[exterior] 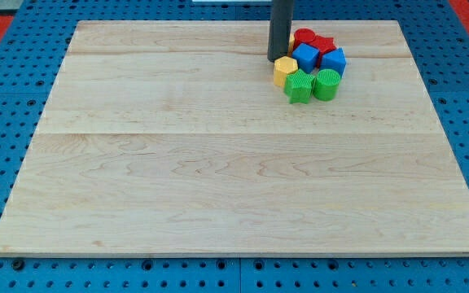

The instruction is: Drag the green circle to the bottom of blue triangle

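Bare wooden board (pixel 218 187) fills the near side. Up by the view's top right, the blocks huddle together: the green circle (pixel 326 84) sits at the cluster's lower right, just below the blue triangle (pixel 335 61). My tip (pixel 275 58), grasping nothing, rests left of the cluster, beside the yellow block (pixel 284 71).

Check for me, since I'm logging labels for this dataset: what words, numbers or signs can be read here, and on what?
None: no text, number or sign shows on the wooden board, the coloured blocks, the rod or the blue pegboard.
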